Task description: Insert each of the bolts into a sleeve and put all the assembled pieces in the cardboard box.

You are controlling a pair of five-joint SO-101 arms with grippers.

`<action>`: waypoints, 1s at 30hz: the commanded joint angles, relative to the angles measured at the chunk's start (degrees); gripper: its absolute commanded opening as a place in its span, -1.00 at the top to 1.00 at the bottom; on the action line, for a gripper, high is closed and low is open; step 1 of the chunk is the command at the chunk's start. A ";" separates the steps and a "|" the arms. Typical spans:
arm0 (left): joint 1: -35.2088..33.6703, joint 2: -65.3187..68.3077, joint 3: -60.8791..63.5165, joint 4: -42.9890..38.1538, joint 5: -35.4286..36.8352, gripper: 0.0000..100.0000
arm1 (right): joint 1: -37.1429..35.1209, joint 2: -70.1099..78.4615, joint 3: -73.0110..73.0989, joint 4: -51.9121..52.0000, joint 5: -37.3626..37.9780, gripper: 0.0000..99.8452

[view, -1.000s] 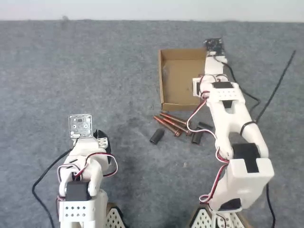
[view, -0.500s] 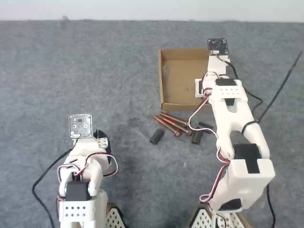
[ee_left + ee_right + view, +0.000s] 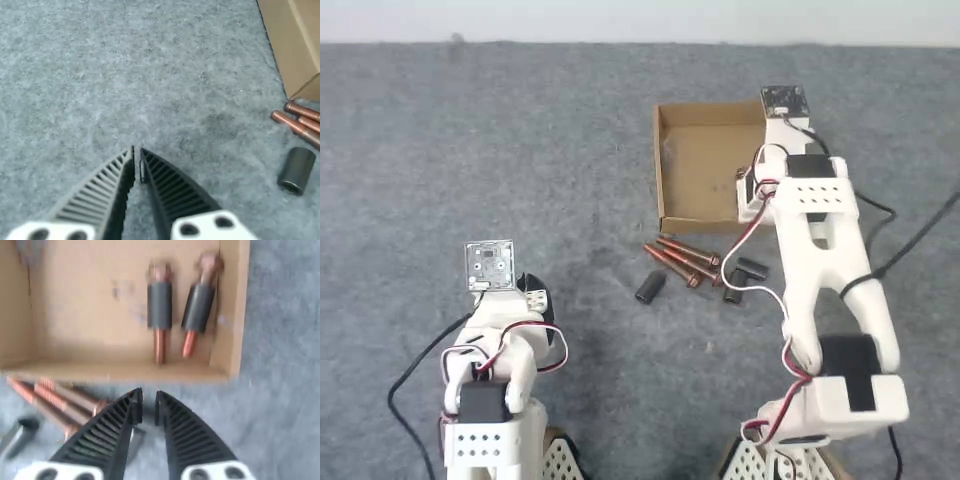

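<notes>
The cardboard box [image 3: 669,170] stands open at the back right. In the right wrist view two assembled pieces [image 3: 160,298] [image 3: 199,308], copper bolts in black sleeves, lie side by side in the box [image 3: 75,371]. My right gripper [image 3: 148,401] hangs shut and empty over the box's near wall. Three loose copper bolts [image 3: 677,259] lie in front of the box, with three black sleeves [image 3: 650,287] [image 3: 735,290] [image 3: 752,268] near them. My left gripper [image 3: 136,159] is shut over bare carpet at the front left, well short of a sleeve [image 3: 296,170] and the bolts [image 3: 296,118].
Grey carpet [image 3: 500,150] covers the whole table. The right arm [image 3: 815,230] reaches along the box's right side, with its cable trailing to the right. The left arm [image 3: 498,340] stays folded near its base.
The right arm has shifted a little to the right and drawn back along the box's right side. The left arm has not moved.
</notes>
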 commanded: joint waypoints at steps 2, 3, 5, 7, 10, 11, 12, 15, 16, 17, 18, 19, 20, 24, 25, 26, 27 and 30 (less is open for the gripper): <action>0.09 0.53 -0.48 -0.18 -0.53 0.98 | 0.66 -6.02 -2.02 10.95 5.45 0.98; 0.09 0.53 -0.48 -0.18 -0.53 0.98 | 0.66 -6.64 -1.05 12.70 6.68 0.99; 0.18 0.53 -0.48 -0.18 -0.53 0.98 | 0.22 -7.96 1.23 14.81 7.82 0.99; 0.18 0.53 -0.48 -0.18 -0.53 0.98 | 0.04 -9.27 4.13 15.25 7.82 0.99; 0.18 0.53 -0.48 -0.18 -0.53 0.98 | -0.04 -10.86 9.05 14.64 8.35 0.99; 0.18 0.53 -0.48 -0.18 -0.53 0.98 | -0.22 -11.21 10.81 14.64 10.02 0.99; 0.18 0.53 -0.48 -0.18 -0.53 0.98 | -0.31 -11.47 12.57 14.64 12.22 0.99; 0.18 0.53 -0.48 -0.09 -0.53 0.98 | 0.57 -12.79 16.44 13.23 16.18 0.99; 0.18 0.53 -0.48 -0.09 -0.53 0.98 | 1.27 -13.58 17.23 11.91 16.18 0.99; 0.18 0.53 -0.48 -0.09 -0.53 0.98 | 2.15 -14.46 17.93 10.42 16.53 0.99; 0.18 0.53 -0.48 -0.09 -0.53 0.98 | 3.03 -15.43 18.20 9.01 16.70 0.99; 0.18 0.53 -0.48 -0.09 -0.53 0.98 | 3.82 -16.04 18.20 8.31 17.85 0.99; 0.18 0.53 -0.48 -0.09 -0.53 0.98 | 4.18 -16.48 18.20 8.22 20.48 0.99; 0.18 0.53 -0.48 -0.09 -0.53 0.98 | 2.77 -16.84 18.73 7.96 33.41 0.99; 0.18 0.53 -0.48 -0.09 -0.53 0.98 | 2.42 -16.84 18.99 7.08 34.55 0.99; 0.18 0.53 -0.48 -0.09 -0.53 0.98 | 2.33 -16.84 19.25 5.41 34.64 0.99; 0.18 0.53 -0.48 -0.09 -0.53 0.98 | 2.33 -16.84 19.60 3.65 34.46 0.99; 0.18 0.53 -0.48 -0.09 -0.53 0.98 | 2.42 -16.75 20.75 -0.48 36.13 0.92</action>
